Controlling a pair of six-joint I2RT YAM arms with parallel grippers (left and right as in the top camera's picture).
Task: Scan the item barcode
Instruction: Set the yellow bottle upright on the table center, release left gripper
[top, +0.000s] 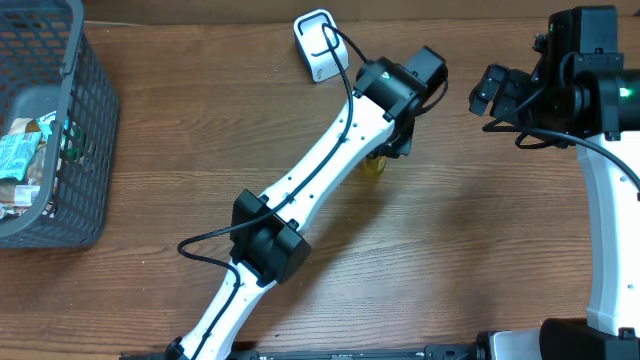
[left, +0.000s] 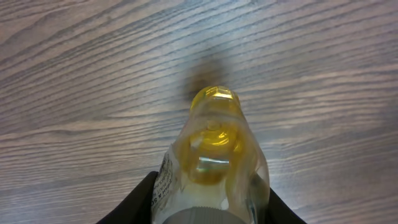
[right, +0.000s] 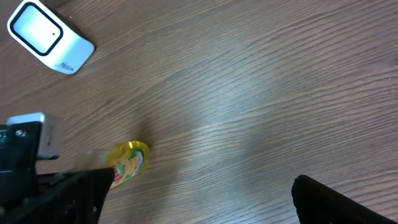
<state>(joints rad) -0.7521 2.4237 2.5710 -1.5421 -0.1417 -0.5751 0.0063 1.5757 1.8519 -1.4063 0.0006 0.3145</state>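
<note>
The brown wood-grain tabletop (top: 470, 250) fills all three views. Across its middle, the white left arm with black joints (top: 310, 195) stretches diagonally from the near edge towards the far centre. The right arm (top: 605, 180), white with a black wrist, stands along the right side. At the far left edge sits a grey plastic lattice basket (top: 95, 150) with several printed packets (top: 20, 165) lying in it.

Near the far edge, just beyond the left arm's wrist, a white handheld barcode scanner with a dark window (top: 318, 45) lies flat on the wood, with a black arm cable crossing over it in the overhead view.

The left gripper (left: 211, 205) is clamped on a small clear plastic bottle of yellow liquid. Its black fingers (left: 134, 208) press against both sides of the bottle's body. The bottle hangs close to vertical, its base pointing away from the wrist and low over the wood, casting a dark shadow just beyond it. Whether the base touches the surface cannot be told. From overhead only the yellow end shows under the wrist, in the middle of the tabletop, near the scanner but apart from it.

The right gripper (top: 492, 90) hangs with its jaws spread wide apart and nothing between them, well to the right of the bottle.
</note>
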